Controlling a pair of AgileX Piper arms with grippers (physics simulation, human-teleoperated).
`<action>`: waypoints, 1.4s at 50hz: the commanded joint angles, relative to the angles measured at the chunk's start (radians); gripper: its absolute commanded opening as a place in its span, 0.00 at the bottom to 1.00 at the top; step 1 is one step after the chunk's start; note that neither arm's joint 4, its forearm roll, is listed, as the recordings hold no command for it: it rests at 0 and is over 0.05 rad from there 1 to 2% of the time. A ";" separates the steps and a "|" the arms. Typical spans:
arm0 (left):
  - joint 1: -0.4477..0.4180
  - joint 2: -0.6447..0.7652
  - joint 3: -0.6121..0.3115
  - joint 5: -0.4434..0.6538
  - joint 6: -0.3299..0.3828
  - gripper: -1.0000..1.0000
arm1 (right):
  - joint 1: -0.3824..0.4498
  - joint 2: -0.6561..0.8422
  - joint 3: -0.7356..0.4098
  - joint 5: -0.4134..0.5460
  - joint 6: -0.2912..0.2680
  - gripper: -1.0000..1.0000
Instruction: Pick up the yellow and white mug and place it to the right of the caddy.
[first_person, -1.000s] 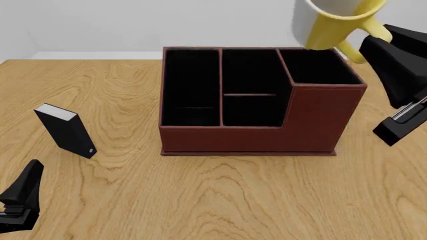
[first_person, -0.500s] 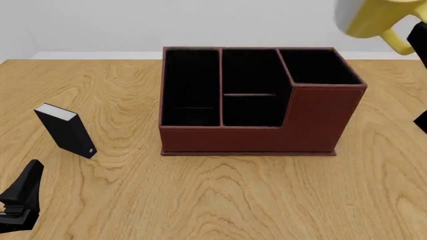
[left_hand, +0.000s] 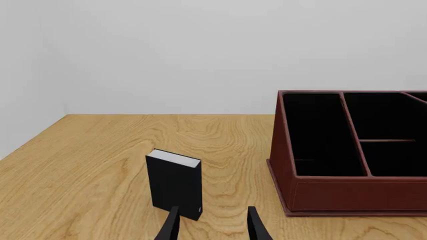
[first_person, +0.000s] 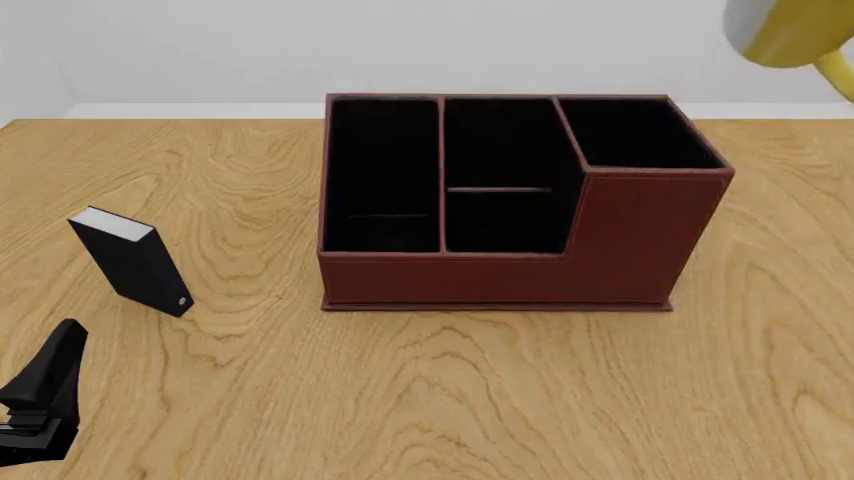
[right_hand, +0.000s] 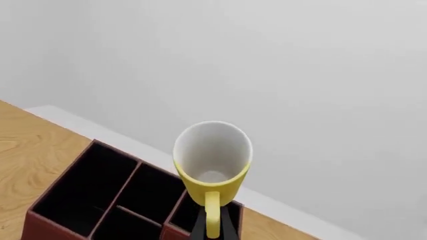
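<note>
A light wooden table (first_person: 441, 390) with wavy grain filled the lower view. Behind it stood a plain pale grey wall (first_person: 334, 45), with a white baseboard (first_person: 187, 110) along the table's far edge. Lighting was soft and even.

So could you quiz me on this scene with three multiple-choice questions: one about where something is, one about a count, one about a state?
1. Where is the small black box?
A. on the table left of the caddy
B. inside the caddy
C. on top of the caddy

2. How many of the caddy's compartments hold something?
A. two
B. one
C. none

3. What state is the yellow and white mug in?
A. standing on the table
B. held in the air by its handle
C. lying inside the caddy

Answers:
1. A, it stands on the wood, apart from the caddy.
2. C, all look empty and black.
3. B, the right gripper pinches its handle, above the caddy.
</note>
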 joint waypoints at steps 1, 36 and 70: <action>0.000 0.000 0.000 0.000 0.000 1.00 | -0.069 0.019 -0.016 -0.009 0.028 0.00; 0.000 0.000 0.000 0.000 0.000 1.00 | -0.271 0.149 -0.029 -0.091 0.104 0.00; 0.000 0.000 0.000 0.000 0.000 1.00 | -0.420 0.282 0.077 -0.236 0.230 0.00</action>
